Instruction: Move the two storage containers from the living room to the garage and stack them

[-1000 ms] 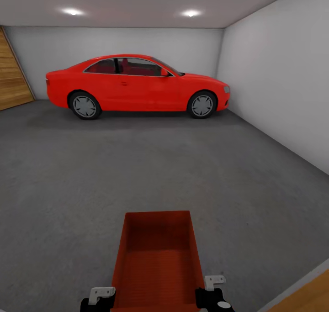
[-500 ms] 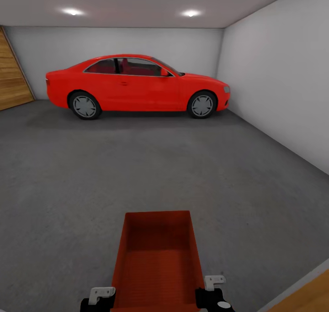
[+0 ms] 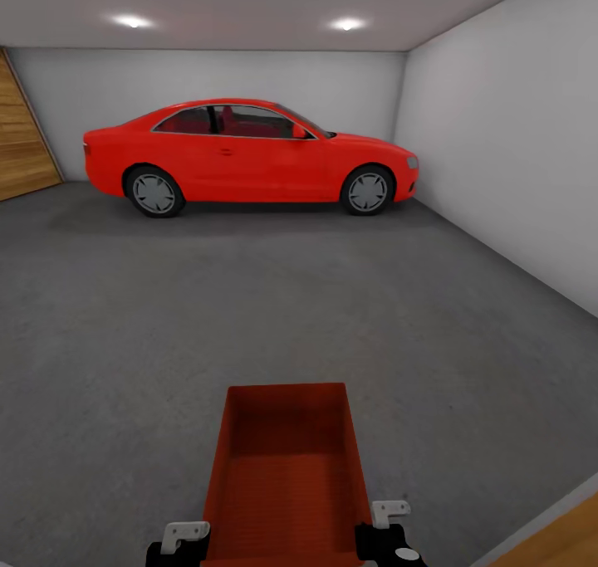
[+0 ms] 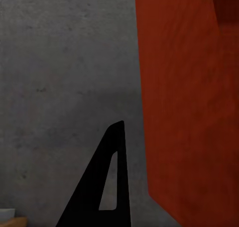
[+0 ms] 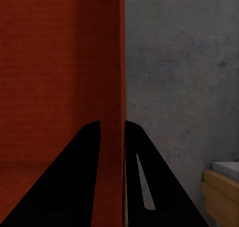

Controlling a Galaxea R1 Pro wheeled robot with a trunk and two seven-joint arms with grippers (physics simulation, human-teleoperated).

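Right wrist view shows fingers pinching the container wall; left grip unclear, so lower it level onto the floor.

Orange-red open-top container level, empty, above grey garage floor

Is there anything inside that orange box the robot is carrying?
The storage container looks empty: the head view shows bare walls and a ribbed bottom. Its nearest end runs past the picture's lower edge between the grippers, so that part cannot be checked.

orange-red container, red car, dark grey floor, pale grey walls.
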